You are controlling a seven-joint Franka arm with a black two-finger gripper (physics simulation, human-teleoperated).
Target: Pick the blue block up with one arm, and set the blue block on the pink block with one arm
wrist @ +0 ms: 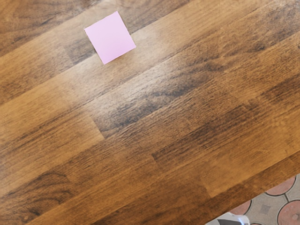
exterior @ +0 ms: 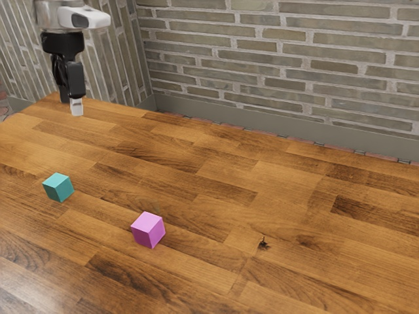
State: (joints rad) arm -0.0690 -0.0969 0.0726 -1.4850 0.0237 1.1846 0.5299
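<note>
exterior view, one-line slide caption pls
Gripper hangs over the table corner; blue block and pink block sit apart, untouched.

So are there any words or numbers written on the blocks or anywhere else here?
None: there is nothing to read here.
The blue block and the pink block have plain faces with no letters or numbers.
The wooden table, the brick wall and the end effector show no label, brand or sign either.

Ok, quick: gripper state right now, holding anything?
Gripper: open or shut cannot be told from this side angle; it holds nothing, the blue block and pink block both sit on the table.
</note>
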